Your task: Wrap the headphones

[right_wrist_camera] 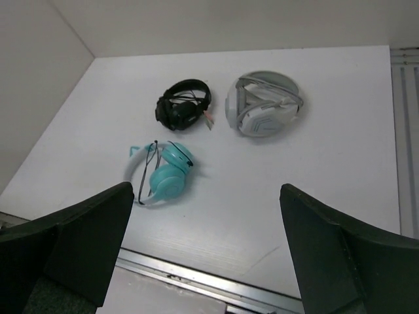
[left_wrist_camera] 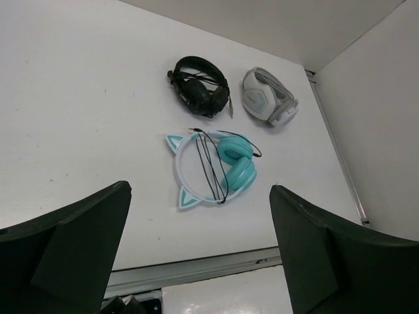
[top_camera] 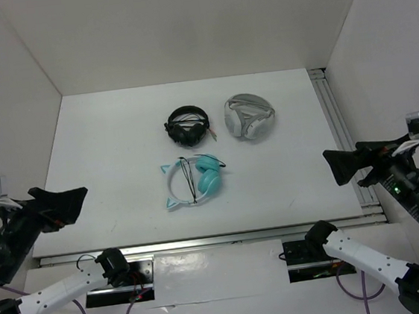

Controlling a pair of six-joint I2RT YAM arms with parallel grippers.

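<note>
Left gripper [left_wrist_camera: 200,252] hangs at the lower left of the top view, fingers spread wide, nothing between them; its wrist camera looks between the two dark fingers [left_wrist_camera: 72,242] at a slant toward the headphones. Right gripper [right_wrist_camera: 206,252] sits at the right edge of the top view, likewise splayed and empty, fingers aimed inward. Both arms are drawn back to the near corners, well apart from everything, a parked pose that would leave the middle of the white surface [top_camera: 105,160] unobstructed for the overhead camera. Outward from there: three headsets cluster around the centre of the frame. Nearest, the teal headphones [top_camera: 194,181] with cat ears on a pale band lie flat, earcups folded together at the right side; a thin black cable [left_wrist_camera: 211,167] is looped across band and cups in several strands, so this pair reads as already bundled. Above and slightly left, the black headphones [top_camera: 188,125] lie folded, cord apparently gathered on top, with a plug end poking out at the right. Beside them, upper right, the white headphones [top_camera: 249,116] rest compact; no loose cord shows. All three lie tidy with nothing trailing, which fits wrapping finished, or sets laid out pre-coiled; the pictures do not settle which.
</note>
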